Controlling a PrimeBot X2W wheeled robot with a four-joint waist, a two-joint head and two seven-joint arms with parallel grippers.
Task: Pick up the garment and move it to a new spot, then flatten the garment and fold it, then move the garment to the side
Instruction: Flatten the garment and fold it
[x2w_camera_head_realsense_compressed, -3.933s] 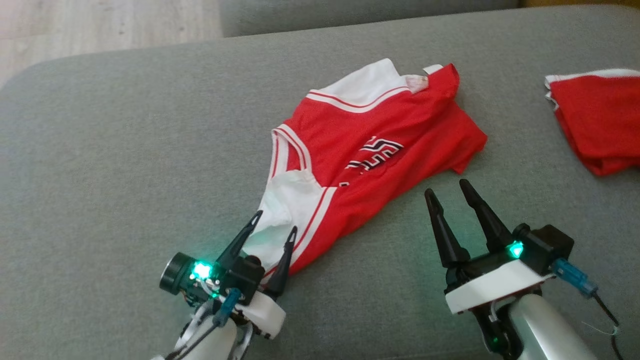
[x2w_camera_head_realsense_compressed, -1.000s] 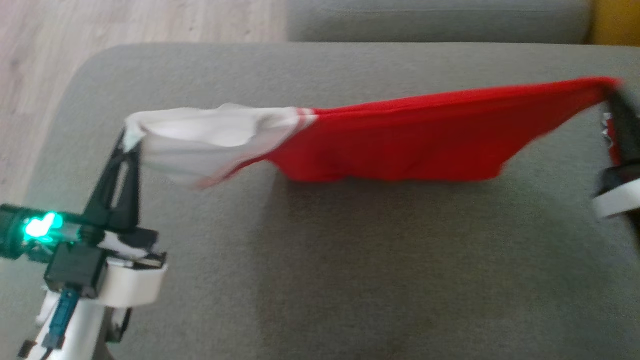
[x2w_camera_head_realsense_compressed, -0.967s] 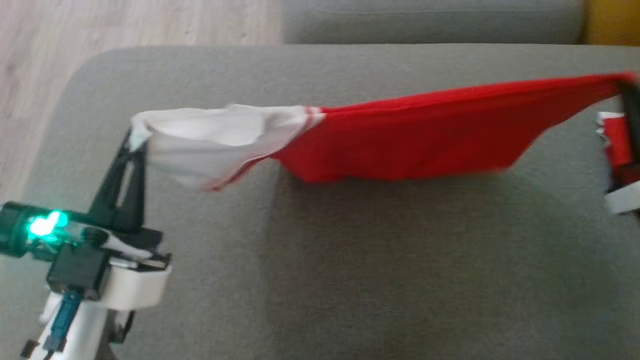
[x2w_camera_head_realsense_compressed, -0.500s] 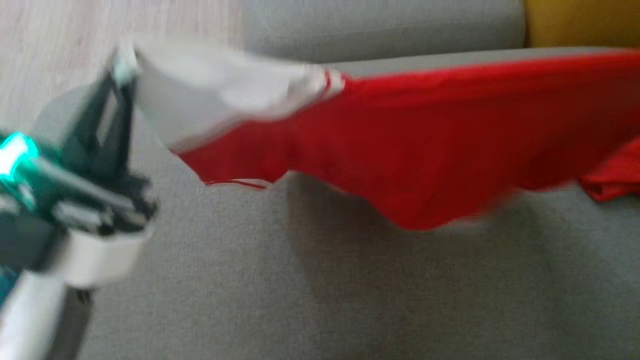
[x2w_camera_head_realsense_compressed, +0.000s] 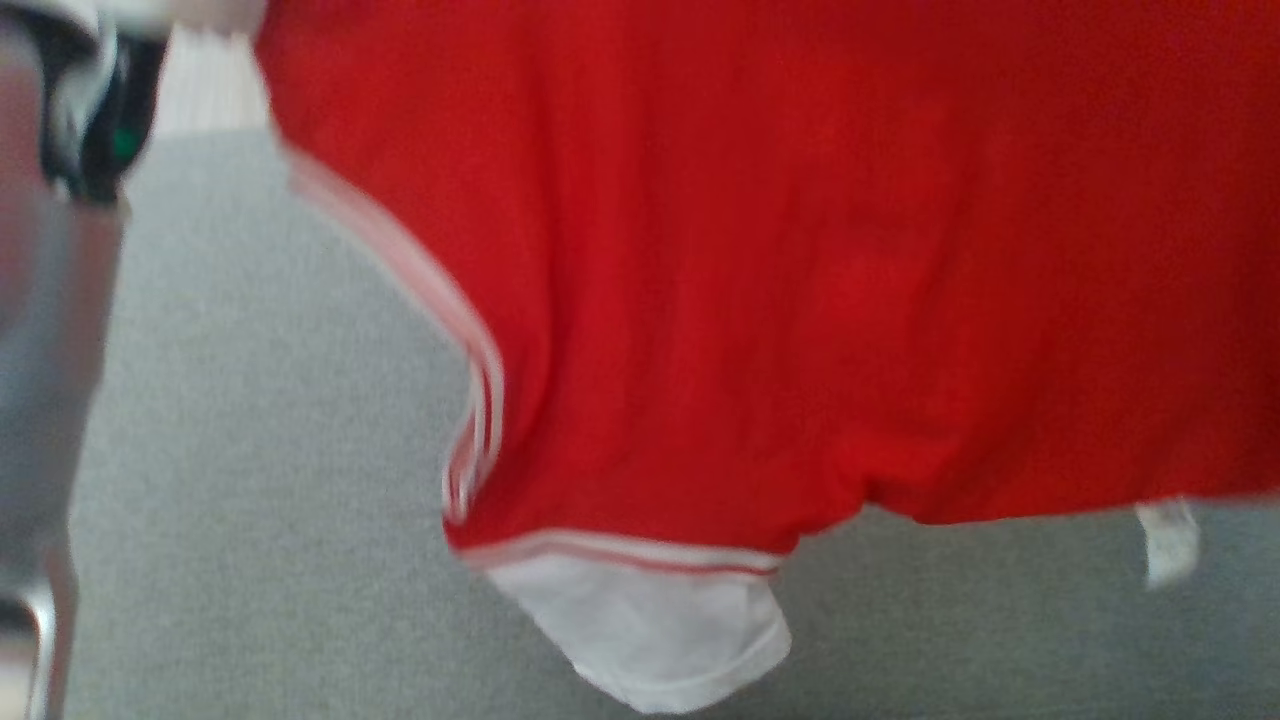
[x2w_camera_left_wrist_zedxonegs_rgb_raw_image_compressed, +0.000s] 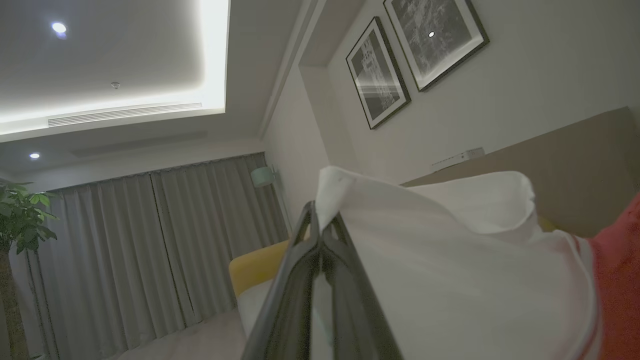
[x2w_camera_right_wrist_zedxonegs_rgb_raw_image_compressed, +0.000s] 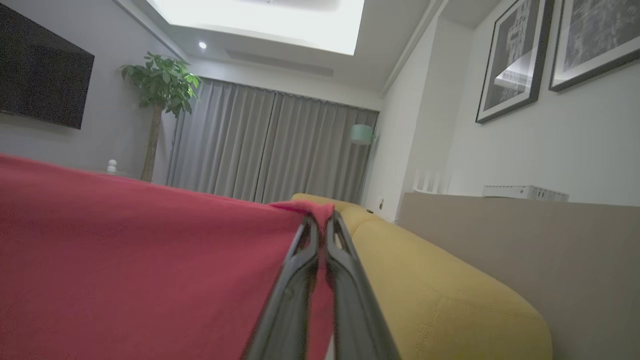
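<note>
The garment (x2w_camera_head_realsense_compressed: 760, 260), a red jersey with white trim, hangs spread out high above the grey cushion, close in front of the head camera. A white panel (x2w_camera_head_realsense_compressed: 650, 630) dangles at its lower edge. In the left wrist view my left gripper (x2w_camera_left_wrist_zedxonegs_rgb_raw_image_compressed: 320, 225) is shut on the white edge of the garment (x2w_camera_left_wrist_zedxonegs_rgb_raw_image_compressed: 450, 250), fingers pointing roughly level, tilted slightly up. In the right wrist view my right gripper (x2w_camera_right_wrist_zedxonegs_rgb_raw_image_compressed: 320, 220) is shut on a red corner of the garment (x2w_camera_right_wrist_zedxonegs_rgb_raw_image_compressed: 140, 260). My pale left forearm (x2w_camera_head_realsense_compressed: 45, 300) stands blurred at the left edge of the head view.
Under the hanging cloth lies the grey sofa cushion (x2w_camera_head_realsense_compressed: 250, 520). A yellow sofa (x2w_camera_right_wrist_zedxonegs_rgb_raw_image_compressed: 430, 285) and a brown headboard panel (x2w_camera_right_wrist_zedxonegs_rgb_raw_image_compressed: 525, 240) sit beyond the right gripper. Curtains (x2w_camera_left_wrist_zedxonegs_rgb_raw_image_compressed: 150, 250), a plant (x2w_camera_right_wrist_zedxonegs_rgb_raw_image_compressed: 160, 85) and framed pictures (x2w_camera_left_wrist_zedxonegs_rgb_raw_image_compressed: 415, 55) line the walls.
Both grippers have risen with the garment, which came off the cushion and now hangs in front of the head camera. The head view itself has shifted too.
</note>
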